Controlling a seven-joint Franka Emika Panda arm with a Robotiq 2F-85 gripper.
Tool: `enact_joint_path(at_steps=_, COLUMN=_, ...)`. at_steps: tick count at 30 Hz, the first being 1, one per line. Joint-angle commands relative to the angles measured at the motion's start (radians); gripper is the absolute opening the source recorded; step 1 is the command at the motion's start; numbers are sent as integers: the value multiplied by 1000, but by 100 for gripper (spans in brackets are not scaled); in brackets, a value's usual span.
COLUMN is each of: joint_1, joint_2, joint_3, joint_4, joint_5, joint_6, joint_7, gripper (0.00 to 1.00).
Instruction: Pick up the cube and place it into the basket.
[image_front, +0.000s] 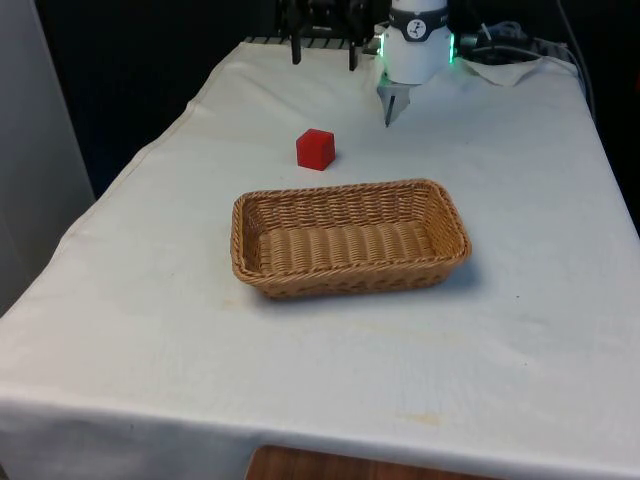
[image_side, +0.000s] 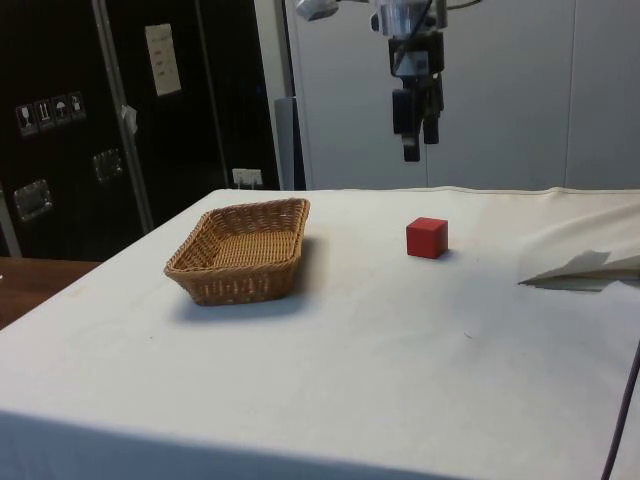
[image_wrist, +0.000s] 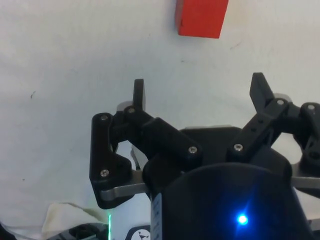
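With fingers spread and empty, the gripper (image_side: 417, 150) hangs above the counter (image_front: 520, 230), approaching the red cube (image_front: 315, 149) at the basket's (image_front: 252, 262) 11 o'clock; descent over it comes next.

- A lab or test room, not a home.
- Dark cabinets (image_side: 120, 120) with small stuck-on labels (image_side: 163, 58) line one side.
- Loose cables (image_front: 510, 40) trail across the cloth-covered surface (image_front: 320, 380).
- Plain pale wall panels (image_side: 500, 90) stand behind.

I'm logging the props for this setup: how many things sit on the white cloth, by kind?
Red cube: 1
Wicker basket: 1
Total: 2
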Motion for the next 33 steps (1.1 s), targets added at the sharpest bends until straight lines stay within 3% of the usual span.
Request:
enact_joint_path(at_steps=1, joint_1=-4, joint_2=8, joint_3=-2, joint_4=-4, joint_5=-11, joint_6=22, joint_7=1, gripper=100)
enact_joint_path(at_steps=19, joint_1=0, joint_2=78, joint_3=-47, joint_4=-33, joint_5=2, joint_6=128, joint_7=-37, gripper=100)
enact_joint_path(at_steps=20, joint_1=0, joint_2=72, joint_3=-43, joint_4=-24, joint_5=0, joint_6=103, joint_7=-32, gripper=100)
enact_joint_path(at_steps=21, joint_1=0, joint_2=81, joint_3=-49, joint_4=-36, joint_5=2, joint_6=136, joint_7=-38, gripper=100)
enact_joint_path(at_steps=26, joint_1=1, joint_2=107, joint_3=-51, joint_4=-48, joint_5=9, joint_6=174, joint_7=-39, gripper=100)
enact_joint_path(at_steps=33, joint_1=2, joint_2=131, joint_3=-50, joint_4=-50, joint_5=15, joint_6=198, joint_7=-37, gripper=100)
